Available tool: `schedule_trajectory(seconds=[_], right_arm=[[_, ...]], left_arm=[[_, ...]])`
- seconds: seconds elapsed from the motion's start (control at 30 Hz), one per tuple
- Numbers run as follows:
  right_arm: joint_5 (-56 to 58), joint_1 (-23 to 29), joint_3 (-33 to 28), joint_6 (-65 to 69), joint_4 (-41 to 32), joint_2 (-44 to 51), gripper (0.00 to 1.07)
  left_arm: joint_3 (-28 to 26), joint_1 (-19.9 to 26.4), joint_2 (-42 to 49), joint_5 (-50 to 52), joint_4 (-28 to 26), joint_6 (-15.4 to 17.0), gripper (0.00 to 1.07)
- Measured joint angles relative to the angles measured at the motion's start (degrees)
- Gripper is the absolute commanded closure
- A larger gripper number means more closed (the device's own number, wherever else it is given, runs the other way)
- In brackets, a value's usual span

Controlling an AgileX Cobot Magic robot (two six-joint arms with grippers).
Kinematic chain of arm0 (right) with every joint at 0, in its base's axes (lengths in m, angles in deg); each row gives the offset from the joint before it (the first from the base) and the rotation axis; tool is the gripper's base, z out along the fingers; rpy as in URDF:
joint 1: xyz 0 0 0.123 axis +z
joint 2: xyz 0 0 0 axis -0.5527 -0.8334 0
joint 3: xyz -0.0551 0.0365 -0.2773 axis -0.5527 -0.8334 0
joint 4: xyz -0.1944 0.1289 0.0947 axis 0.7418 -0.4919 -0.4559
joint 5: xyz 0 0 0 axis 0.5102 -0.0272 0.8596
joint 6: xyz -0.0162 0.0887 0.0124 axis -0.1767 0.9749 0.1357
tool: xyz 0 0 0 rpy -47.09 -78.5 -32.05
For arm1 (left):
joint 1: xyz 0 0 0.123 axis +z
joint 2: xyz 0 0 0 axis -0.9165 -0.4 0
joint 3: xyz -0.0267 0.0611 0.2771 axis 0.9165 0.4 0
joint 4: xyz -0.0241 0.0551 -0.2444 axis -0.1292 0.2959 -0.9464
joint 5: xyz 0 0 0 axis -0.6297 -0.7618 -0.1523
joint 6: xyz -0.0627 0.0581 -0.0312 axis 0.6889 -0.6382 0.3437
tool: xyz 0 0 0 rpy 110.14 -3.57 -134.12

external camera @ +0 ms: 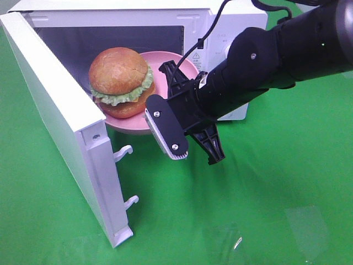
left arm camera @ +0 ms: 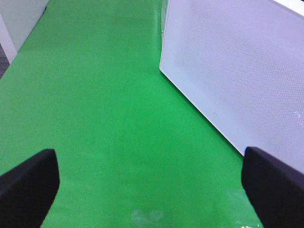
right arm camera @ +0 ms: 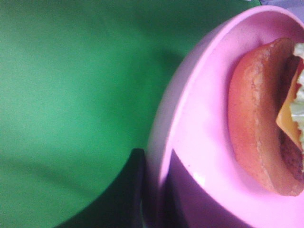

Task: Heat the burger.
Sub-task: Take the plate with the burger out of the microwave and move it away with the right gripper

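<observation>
Surface: green cloth-covered surface [external camera: 287, 182] under everything.
Microwave: white box-shaped microwave [external camera: 231, 22] at the back, its white door [external camera: 60, 127] swung wide open toward the camera.
Right gripper: black right gripper [external camera: 190, 118] closed tight on the rim of the round pink plate [external camera: 185, 66], held at the oven's opening.
Left gripper: left gripper [left arm camera: 149, 183] spread wide, holding nothing, over the surface beside the door.
Burger: burger [external camera: 121, 81] with glossy golden-brown bun, frilly green lettuce and brown patty, sitting on the plate.
</observation>
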Motion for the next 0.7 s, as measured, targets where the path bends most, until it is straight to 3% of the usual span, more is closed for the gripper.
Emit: schedule_trajectory(seconds=[0.7], right_arm=[[-3.72, -0.06, -17.76, 4.98, -0.52, 17.93, 1.07]], left_arm=[[0.00, 0.00, 0.00, 0.00, 0.00, 0.00, 0.09]])
